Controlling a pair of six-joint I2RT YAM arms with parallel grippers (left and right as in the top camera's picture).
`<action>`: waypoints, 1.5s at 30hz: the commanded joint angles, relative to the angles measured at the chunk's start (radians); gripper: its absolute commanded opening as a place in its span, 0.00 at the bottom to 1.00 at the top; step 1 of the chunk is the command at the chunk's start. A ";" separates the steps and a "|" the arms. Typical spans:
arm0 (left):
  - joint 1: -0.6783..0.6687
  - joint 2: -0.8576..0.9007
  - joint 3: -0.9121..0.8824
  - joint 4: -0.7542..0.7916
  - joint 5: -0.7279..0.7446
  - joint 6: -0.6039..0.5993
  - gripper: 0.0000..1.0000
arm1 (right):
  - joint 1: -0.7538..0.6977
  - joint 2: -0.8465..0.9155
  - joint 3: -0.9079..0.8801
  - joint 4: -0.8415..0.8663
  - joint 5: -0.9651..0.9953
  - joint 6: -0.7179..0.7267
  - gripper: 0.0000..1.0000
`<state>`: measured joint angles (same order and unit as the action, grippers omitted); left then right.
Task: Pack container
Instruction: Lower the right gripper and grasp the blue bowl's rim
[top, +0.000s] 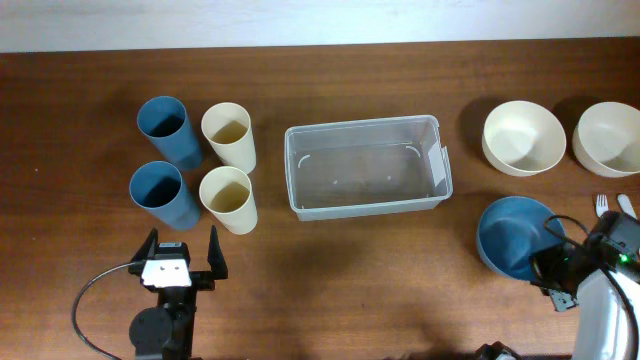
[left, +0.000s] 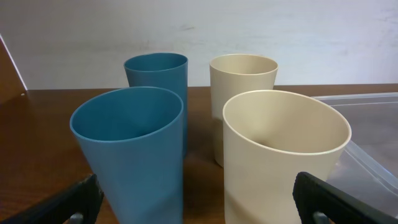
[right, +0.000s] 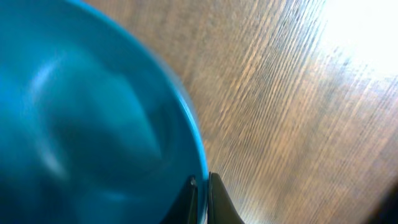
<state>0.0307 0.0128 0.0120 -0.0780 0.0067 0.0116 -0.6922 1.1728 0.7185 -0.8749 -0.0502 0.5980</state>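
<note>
Clear container (top: 367, 165) sits mid-table, well apart from the right claw (top: 553, 270) and to its left. That claw is pinched tight on the blue bowl (top: 508, 232) rim. Left claw (top: 182, 252) stands fully spread, holding nothing.

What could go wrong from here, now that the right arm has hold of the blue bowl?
1. The right jaws pinch the blue bowl only at its thin rim; it may tilt or slip once lifted.
2. The bowl looks nearly as wide as the container, so it could catch on the rim.
3. The open left jaws stand close in front of the cups; a careless advance might topple one.
</note>
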 joint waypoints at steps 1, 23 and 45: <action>0.006 -0.008 -0.003 -0.005 -0.003 0.019 1.00 | -0.003 -0.069 0.079 -0.026 -0.009 -0.025 0.04; 0.006 -0.008 -0.003 -0.005 -0.003 0.019 1.00 | -0.003 0.078 0.056 -0.011 0.073 -0.024 0.79; 0.006 -0.008 -0.003 -0.005 -0.003 0.019 1.00 | -0.003 0.352 -0.002 0.222 0.010 -0.017 0.04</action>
<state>0.0307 0.0128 0.0120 -0.0780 0.0067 0.0116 -0.6922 1.5036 0.7319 -0.6464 -0.0891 0.5762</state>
